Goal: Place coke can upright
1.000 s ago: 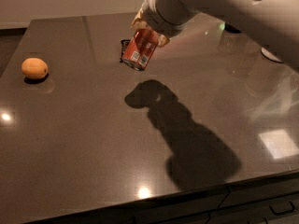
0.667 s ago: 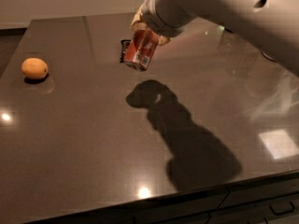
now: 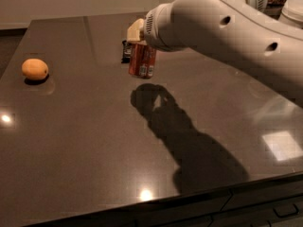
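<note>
The coke can [image 3: 142, 60], red-orange with white lettering, hangs nearly upright in the air above the dark table [image 3: 85, 141], its shadow on the tabletop below and to the right. My gripper [image 3: 138, 36] holds the can from the side at its top end; the white arm reaches in from the upper right and hides most of the gripper. The can's lower end is clear of the table.
A round orange fruit [image 3: 35, 69] sits at the left of the table. A small flat black packet [image 3: 126, 51] lies just behind the can. A white container [image 3: 293, 9] stands at the far right edge. The table's front edge runs along the bottom.
The can has swung from tilted to nearly upright in my gripper. The arm has come lower and further over the table, toward the front.
</note>
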### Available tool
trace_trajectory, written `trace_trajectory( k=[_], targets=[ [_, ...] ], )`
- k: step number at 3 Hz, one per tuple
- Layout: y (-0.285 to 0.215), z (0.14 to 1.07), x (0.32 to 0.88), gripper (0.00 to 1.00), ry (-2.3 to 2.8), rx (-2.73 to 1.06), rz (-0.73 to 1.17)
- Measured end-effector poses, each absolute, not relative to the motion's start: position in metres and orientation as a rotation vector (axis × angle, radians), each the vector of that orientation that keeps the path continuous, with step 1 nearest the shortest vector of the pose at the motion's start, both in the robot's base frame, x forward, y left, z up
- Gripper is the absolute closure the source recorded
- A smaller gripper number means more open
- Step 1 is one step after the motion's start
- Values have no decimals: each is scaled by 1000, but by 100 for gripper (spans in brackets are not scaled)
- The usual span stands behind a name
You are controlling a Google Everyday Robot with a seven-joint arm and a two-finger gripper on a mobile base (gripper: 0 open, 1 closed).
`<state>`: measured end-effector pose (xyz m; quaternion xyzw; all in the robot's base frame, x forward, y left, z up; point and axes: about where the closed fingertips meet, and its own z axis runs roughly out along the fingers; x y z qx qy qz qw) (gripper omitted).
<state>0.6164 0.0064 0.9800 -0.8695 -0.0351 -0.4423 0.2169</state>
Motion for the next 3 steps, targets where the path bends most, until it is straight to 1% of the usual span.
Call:
trace_trajectory(
  k=[1,3],
  targets=[
    [14,968,611,100,-263,-2301,-1301],
    [28,952,603,100,-401,-2119,-1365]
  ],
)
